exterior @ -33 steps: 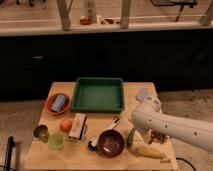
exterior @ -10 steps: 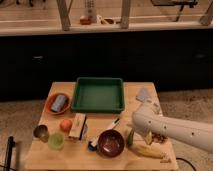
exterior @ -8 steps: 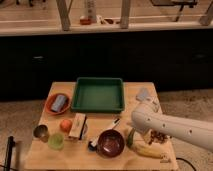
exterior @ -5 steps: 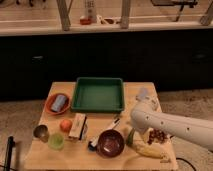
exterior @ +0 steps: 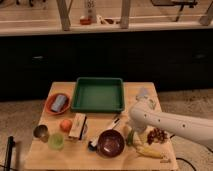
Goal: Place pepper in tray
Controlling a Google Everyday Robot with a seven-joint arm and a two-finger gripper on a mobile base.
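The green tray [exterior: 97, 94] lies at the back middle of the wooden table, with nothing in it. The pepper [exterior: 129, 138] is a small green pod on the table in front of the tray, between the dark red bowl [exterior: 111, 142] and the corn cob [exterior: 150, 151]. My white arm reaches in from the right, and my gripper [exterior: 132, 128] hangs right over the pepper, largely hidden by the wrist. I cannot tell whether it touches the pepper.
An orange bowl [exterior: 57, 103] holding a grey can sits left of the tray. An orange fruit [exterior: 65, 125], a box [exterior: 78, 126], a metal cup [exterior: 41, 133] and a pale green cup [exterior: 56, 141] stand at the front left. Dark grapes [exterior: 157, 135] lie at the right.
The arm's end has moved down toward the pepper and stayed down. The objects on the table have not moved.
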